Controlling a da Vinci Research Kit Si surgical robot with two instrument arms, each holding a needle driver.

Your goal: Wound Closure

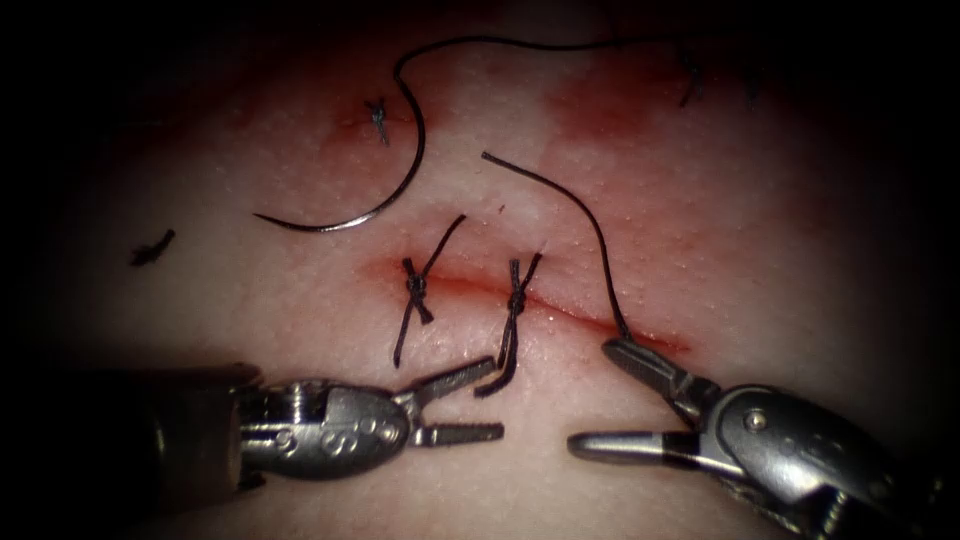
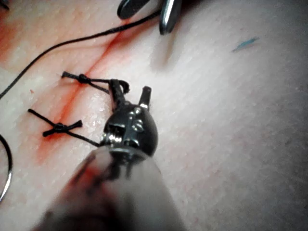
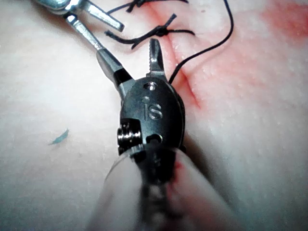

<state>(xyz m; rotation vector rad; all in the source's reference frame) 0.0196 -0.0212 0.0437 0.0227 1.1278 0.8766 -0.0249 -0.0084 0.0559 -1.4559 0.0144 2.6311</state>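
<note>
The curved needle point(image 1: 385, 200) lies free on the tissue point(image 1: 760, 250), to the left above the cut point(image 1: 570, 314), held by neither tool. Its thread point(image 1: 520, 42) runs off along the top. A second strand point(image 1: 585, 215) enters the tissue at the cut's right end. Two knotted stitches point(image 1: 415, 290) point(image 1: 515, 295) cross the cut. My left tool point(image 1: 470, 402) is open below them and holds nothing; its upper jaw lies by the second stitch's tail. My right tool point(image 1: 595, 395) is open and holds nothing, with its upper jaw tip beside the strand's entry. The wrist views show the left tool point(image 2: 131, 94) and the right tool point(image 3: 132, 55) open.
An older knotted stitch point(image 1: 378, 120) sits in a red patch at the upper left, and more thread ends point(image 1: 690, 80) at the upper right. A cut thread scrap point(image 1: 150, 248) lies far left. Red fluid stains the cut's edges. A small blue speck point(image 3: 57, 138) lies on the tissue.
</note>
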